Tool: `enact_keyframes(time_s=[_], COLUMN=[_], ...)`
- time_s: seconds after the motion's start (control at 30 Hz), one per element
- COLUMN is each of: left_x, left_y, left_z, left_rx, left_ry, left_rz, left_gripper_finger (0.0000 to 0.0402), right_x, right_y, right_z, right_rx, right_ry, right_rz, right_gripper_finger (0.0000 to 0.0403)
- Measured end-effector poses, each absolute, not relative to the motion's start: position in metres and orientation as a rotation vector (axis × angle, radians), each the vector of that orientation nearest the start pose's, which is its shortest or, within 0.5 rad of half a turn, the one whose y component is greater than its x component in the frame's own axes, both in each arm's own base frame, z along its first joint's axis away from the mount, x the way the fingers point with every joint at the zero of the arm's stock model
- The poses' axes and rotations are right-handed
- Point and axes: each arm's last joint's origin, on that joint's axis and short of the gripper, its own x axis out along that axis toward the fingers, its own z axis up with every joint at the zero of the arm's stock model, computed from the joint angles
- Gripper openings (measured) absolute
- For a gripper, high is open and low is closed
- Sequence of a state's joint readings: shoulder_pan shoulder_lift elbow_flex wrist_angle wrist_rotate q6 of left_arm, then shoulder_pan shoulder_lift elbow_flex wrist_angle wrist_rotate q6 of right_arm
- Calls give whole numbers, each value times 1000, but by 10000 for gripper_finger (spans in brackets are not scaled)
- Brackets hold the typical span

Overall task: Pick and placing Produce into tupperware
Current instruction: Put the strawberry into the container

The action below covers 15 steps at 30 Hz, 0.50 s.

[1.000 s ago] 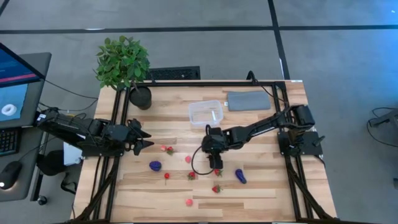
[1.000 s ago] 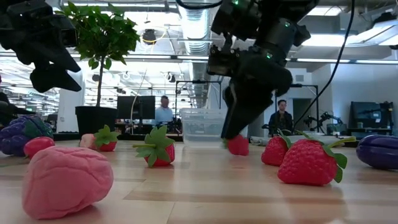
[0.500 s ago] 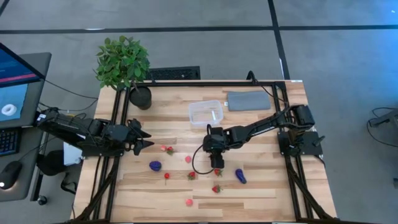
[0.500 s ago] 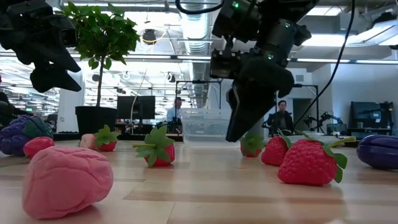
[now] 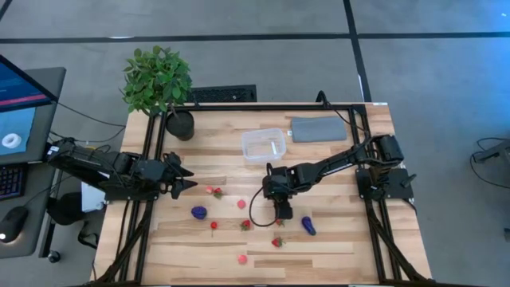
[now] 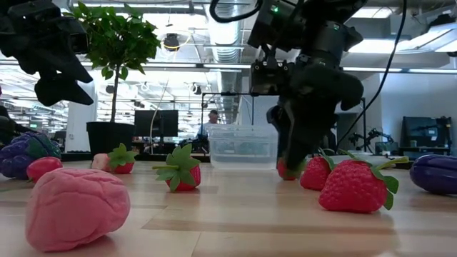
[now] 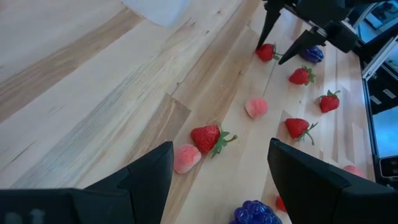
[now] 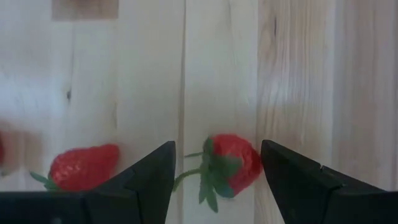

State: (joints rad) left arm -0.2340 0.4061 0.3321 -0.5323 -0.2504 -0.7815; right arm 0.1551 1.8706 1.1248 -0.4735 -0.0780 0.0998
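The produce lies scattered on the wooden table: strawberries (image 5: 213,191) (image 5: 245,225) (image 5: 277,241), pink pieces (image 5: 241,204) (image 5: 242,258) and purple pieces (image 5: 198,212) (image 5: 307,226). The clear tupperware (image 5: 263,145) sits beyond them, toward the far edge. My right gripper (image 5: 281,212) is open and points down, one finger on each side of a strawberry (image 8: 231,165) that lies on the wood; the left wrist view shows this strawberry (image 7: 266,51) too. A second strawberry (image 8: 84,167) lies beside it. My left gripper (image 5: 188,185) hovers open near the table's left side.
A flat grey pad (image 5: 319,129) lies to the right of the tupperware. A potted plant (image 5: 157,80) stands at the far left corner. A dark frame rail (image 5: 374,215) runs along the table's sides. People stand in the room beyond the table (image 6: 212,123).
My right gripper has shifted a little toward the table's right and come down, so its open fingers now straddle the strawberry. The left arm has kept still.
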Motion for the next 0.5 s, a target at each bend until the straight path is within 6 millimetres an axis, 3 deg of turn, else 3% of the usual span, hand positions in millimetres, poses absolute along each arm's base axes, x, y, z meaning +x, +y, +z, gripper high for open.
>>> enact_keyframes(time_s=[0.5], left_x=[104], left_y=[-17], left_z=[195], left_rx=[-613], left_ry=[546], left_rz=[242], left_gripper_finger=[249], right_x=[345], right_y=[55], right_z=[142], right_rx=[28], right_ry=[1259], right_rz=[115], right_gripper_finger=[260])
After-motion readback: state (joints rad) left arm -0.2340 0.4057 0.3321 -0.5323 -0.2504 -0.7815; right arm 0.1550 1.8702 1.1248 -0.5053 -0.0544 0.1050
